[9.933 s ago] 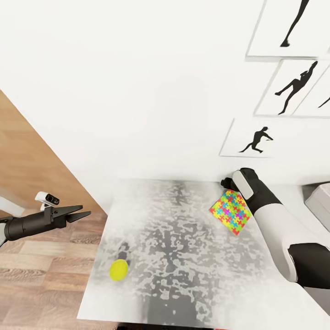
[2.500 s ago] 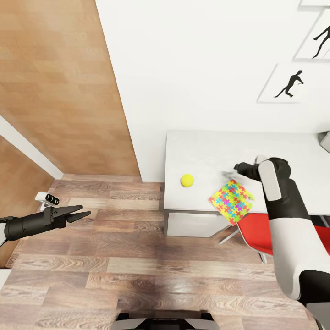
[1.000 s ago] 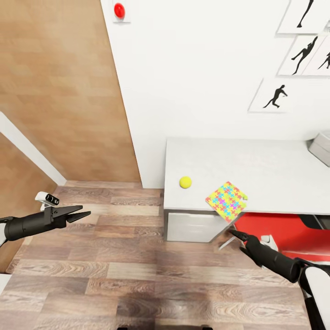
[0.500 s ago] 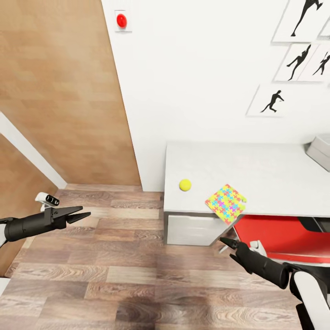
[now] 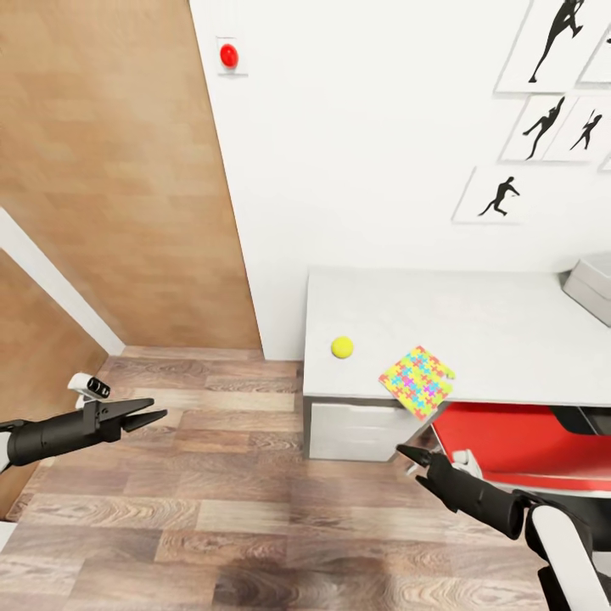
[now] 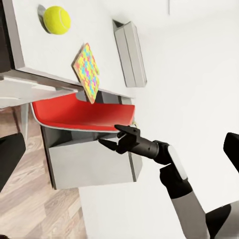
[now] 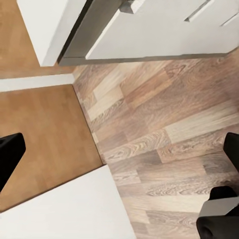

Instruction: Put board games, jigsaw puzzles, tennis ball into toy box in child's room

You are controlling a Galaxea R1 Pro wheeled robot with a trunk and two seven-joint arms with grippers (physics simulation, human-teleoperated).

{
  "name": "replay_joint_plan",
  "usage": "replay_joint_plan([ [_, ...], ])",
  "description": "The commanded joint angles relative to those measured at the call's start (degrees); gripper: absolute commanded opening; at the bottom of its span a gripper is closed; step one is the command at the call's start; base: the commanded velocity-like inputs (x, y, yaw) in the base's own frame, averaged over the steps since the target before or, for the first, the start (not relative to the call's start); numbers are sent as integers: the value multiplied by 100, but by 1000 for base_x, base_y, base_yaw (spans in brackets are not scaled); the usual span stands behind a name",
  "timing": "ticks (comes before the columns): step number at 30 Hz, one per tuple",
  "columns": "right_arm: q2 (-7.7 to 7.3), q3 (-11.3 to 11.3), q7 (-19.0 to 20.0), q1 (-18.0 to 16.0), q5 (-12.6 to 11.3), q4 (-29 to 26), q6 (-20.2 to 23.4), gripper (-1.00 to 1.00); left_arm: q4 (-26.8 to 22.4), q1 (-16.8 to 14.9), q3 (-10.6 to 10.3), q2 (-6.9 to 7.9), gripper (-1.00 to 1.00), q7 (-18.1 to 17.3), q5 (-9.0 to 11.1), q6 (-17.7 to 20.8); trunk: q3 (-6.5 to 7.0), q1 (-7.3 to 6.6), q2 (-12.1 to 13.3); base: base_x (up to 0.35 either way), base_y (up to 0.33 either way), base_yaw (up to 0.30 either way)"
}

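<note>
Looking down from the head cam, I see the table [image 5: 509,314] against the white wall, w/ wood-plank floor [image 5: 212,501] in front of it. Tennis ball [image 5: 342,346] sits on the tabletop near its left front corner. Jigsaw puzzle [image 5: 417,381] lies at the front edge, rotated diamond-wise, one corner overhanging the edge; ball and puzzle are near each other but apart. Toy box [image 5: 592,288] shows as a pale grey corner at the frame's right edge, on the tabletop, well apart from both.

Under the table: a red chair seat [image 5: 518,441] and, left of it, a grey-white cabinet [image 5: 352,428].

My left gripper [image 5: 144,414] hangs over the floor, well left of the table, fingers wide open, nothing between them. My right gripper [image 5: 411,458] hangs low in front of the cabinet, below the puzzle's overhanging corner, not touching it; fingers spread, empty.

Left wrist cam looks across at the table end: ball [image 6: 57,19], puzzle [image 6: 87,72] tilted off the edge, toy box [image 6: 130,54] farther along, red seat [image 6: 79,112] beneath, and the right gripper [image 6: 110,137] w/ fingers apart just beside the seat.

Right wrist cam: floor planks [image 7: 164,139], cabinet front [image 7: 149,30].

Baseball-player prints [image 5: 552,93] hang on the wall, upper right; a red button [image 5: 228,56] upper left.
</note>
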Motion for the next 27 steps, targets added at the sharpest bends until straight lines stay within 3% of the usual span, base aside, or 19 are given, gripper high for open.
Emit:
replay_joint_plan([
  [1,3,25,-37,-4,-36,-2,-18,100,-14,13,6,6,100,-13,15,20,1,4,-10,0,0,0],
  [7,-67,217,-36,-1,-30,21,-262,100,-80,74,194,-53,100,37,7,6,58,4,-10,0,0,0],
  [27,-151,268,-35,-4,-33,26,-308,100,-90,84,262,-79,100,42,5,2,247,4,-10,0,0,0],
])
